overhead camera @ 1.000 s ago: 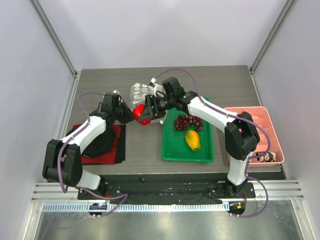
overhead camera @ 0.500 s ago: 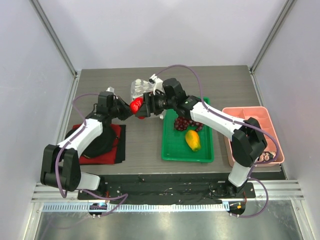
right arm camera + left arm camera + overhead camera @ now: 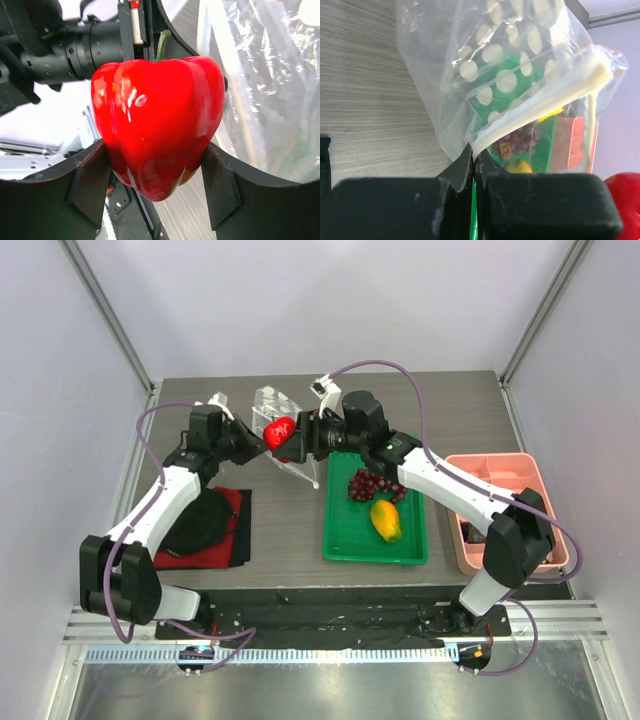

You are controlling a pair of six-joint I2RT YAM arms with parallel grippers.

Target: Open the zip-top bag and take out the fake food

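Note:
The zip-top bag (image 3: 272, 403), clear with white dots, hangs above the table's far middle; my left gripper (image 3: 252, 440) is shut on its zip strip edge (image 3: 545, 100). In the left wrist view the jaws (image 3: 473, 165) pinch the white strip. My right gripper (image 3: 290, 436) is shut on the glossy red pepper (image 3: 277, 431), which is held in the air just outside the bag. The pepper (image 3: 157, 120) fills the right wrist view between both fingers, with the bag (image 3: 270, 90) to its right. The dark red grape cluster (image 3: 374, 483) and the yellow piece (image 3: 385, 520) lie on the green tray (image 3: 345, 535).
A red cloth (image 3: 236, 530) with a black lump (image 3: 195, 530) on it lies at the left front. A pink divided bin (image 3: 505, 475) stands at the right edge, behind the right arm's base. Grey walls close in the table at the back and on both sides.
Both grippers have moved up and toward the back. The pepper went with the right gripper, and the bag, held by the left, now hangs higher.

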